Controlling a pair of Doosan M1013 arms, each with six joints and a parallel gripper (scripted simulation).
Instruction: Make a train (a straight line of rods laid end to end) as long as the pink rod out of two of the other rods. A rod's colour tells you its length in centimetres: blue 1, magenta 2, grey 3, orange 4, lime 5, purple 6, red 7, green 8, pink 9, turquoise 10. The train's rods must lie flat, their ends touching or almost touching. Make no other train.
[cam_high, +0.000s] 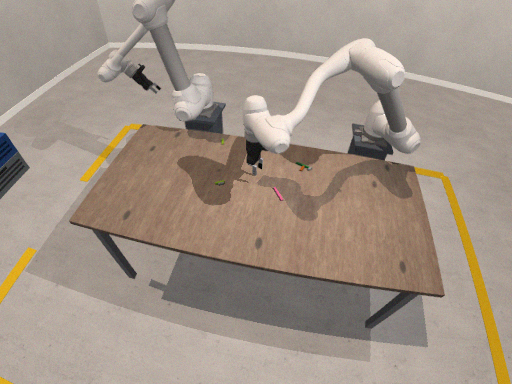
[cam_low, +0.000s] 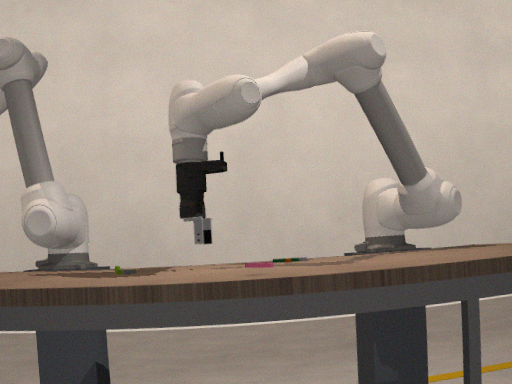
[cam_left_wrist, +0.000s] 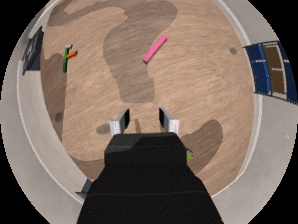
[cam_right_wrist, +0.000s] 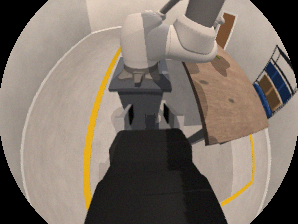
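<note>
Can count two arms (cam_high: 320, 82) (cam_high: 170, 55) (cam_low: 282, 80) (cam_low: 30, 132) (cam_right_wrist: 140, 42); two grippers (cam_high: 257, 166) (cam_high: 156, 90) (cam_low: 203, 232) (cam_left_wrist: 144, 120) (cam_right_wrist: 149, 115); one table (cam_high: 325, 240) (cam_low: 250, 286) (cam_left_wrist: 200, 85) (cam_right_wrist: 230, 95); one pink rod (cam_high: 278, 194) (cam_low: 259, 265) (cam_left_wrist: 155, 48), one green rod (cam_high: 301, 164) (cam_low: 280, 260) (cam_left_wrist: 65, 60), one orange rod (cam_high: 302, 168) (cam_low: 288, 260) (cam_left_wrist: 72, 54); two lime rods (cam_high: 223, 142) (cam_high: 219, 182) (cam_low: 118, 270) (cam_left_wrist: 190, 156); apparently two grey rods (cam_high: 309, 168) (cam_high: 221, 184) (cam_low: 129, 271) (cam_low: 301, 259) (cam_left_wrist: 68, 46).

The pink rod (cam_high: 278, 194) (cam_low: 259, 265) (cam_left_wrist: 155, 49) lies flat and slanted on my desk. Apart from it, a green rod (cam_high: 300, 164) (cam_low: 280, 260) (cam_left_wrist: 65, 61) lies flat, with a short orange rod (cam_high: 302, 168) (cam_low: 288, 260) (cam_left_wrist: 72, 54) angled close beside it. Elsewhere, a lime rod (cam_high: 219, 182) (cam_low: 118, 270) (cam_left_wrist: 190, 156) lies near another small rod.
</note>
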